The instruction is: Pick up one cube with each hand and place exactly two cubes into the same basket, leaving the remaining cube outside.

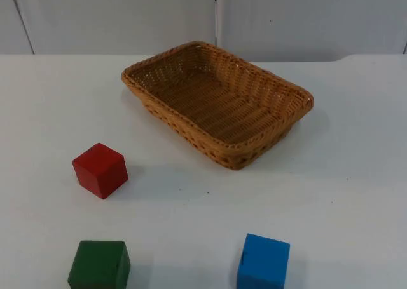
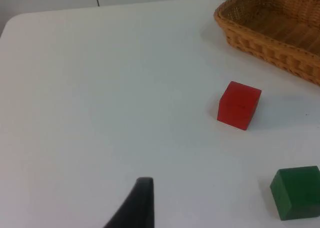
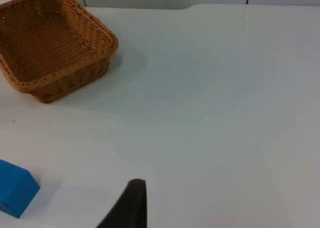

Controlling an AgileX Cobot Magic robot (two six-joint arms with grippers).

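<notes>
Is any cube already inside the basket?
No. The basket holds nothing; the red cube, green cube and blue cube all sit on the table.

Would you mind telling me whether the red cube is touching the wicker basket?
Apart. In the top view, bare white table separates the red cube from the wicker basket; the left wrist view shows the same gap.

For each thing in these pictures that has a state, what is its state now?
Woven brown wicker basket: upright on the table, holds nothing.
Red wooden cube: on the table, outside the basket, not held.
Green wooden cube: on the table, not held.
Blue wooden cube: on the table, not held.
</notes>
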